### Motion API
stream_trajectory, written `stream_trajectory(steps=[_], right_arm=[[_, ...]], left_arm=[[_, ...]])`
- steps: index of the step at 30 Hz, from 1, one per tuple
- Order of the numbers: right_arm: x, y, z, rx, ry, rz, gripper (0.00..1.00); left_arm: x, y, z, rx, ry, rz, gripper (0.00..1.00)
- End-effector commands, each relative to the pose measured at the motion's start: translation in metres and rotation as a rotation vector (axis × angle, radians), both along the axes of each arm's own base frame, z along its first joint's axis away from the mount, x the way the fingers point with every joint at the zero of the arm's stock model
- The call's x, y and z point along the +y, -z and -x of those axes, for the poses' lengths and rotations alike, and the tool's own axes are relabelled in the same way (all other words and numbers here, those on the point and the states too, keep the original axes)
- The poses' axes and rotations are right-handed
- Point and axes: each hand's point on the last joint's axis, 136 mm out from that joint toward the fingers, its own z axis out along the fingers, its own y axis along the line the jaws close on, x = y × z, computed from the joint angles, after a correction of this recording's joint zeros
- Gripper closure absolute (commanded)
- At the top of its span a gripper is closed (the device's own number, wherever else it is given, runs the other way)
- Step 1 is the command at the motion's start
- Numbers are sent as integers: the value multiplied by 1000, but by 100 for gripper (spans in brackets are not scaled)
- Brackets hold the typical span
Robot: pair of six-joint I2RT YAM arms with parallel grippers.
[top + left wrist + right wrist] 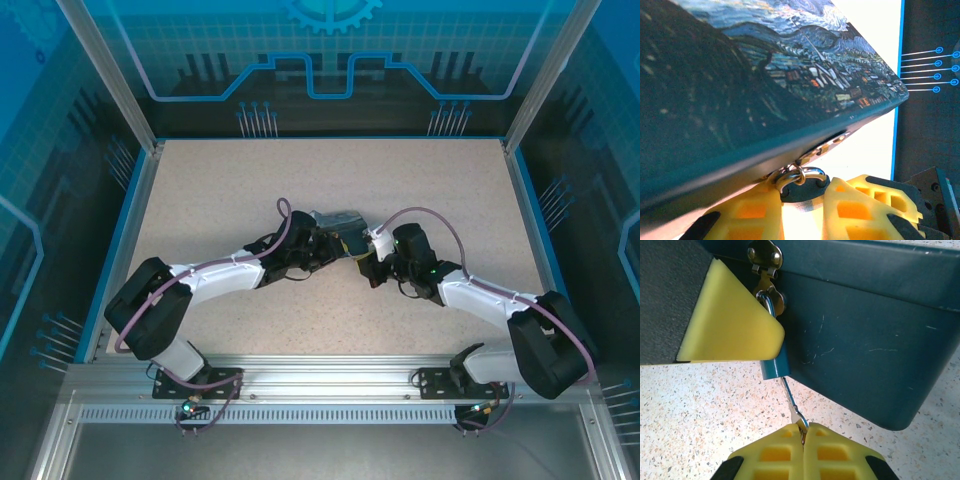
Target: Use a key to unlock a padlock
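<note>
Teal padlock [775,367] hangs from the hasp [765,255] on the tin [865,340], pinched in my left tool [802,195]. Right tool [802,432] is clamped shut on the key [790,399], which runs straight up from it into the padlock's underside, so next I'd guess a twist about that long axis.

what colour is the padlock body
Dark teal-blue; the padlock shows best in the right wrist view.

The tin box [865,340] blocks access behind the padlock [775,367], a yellow finger pad [730,325] covers one flank, and the table [690,410] alongside is open.
</note>
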Motion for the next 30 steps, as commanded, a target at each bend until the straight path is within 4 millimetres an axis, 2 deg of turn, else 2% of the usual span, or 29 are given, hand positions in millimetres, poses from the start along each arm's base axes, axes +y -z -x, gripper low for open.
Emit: stream_trajectory(steps=[1, 5, 12, 19, 30], right_arm=[[6, -13, -7, -31, -5, -55, 100], [8, -8, -6, -13, -15, -48, 100], [13, -9, -6, -14, -30, -60, 100], [16, -20, -10, -45, -13, -113, 100], [38, -46, -24, -116, -62, -240, 100]], left_arm=[[-2, -21, -3, -52, -3, 58, 95], [-2, -21, -4, -55, -5, 59, 95], [-1, -21, -4, -54, -7, 59, 95], [-2, -21, -3, -51, -7, 63, 95], [-3, -24, -2, -51, -6, 80, 96]])
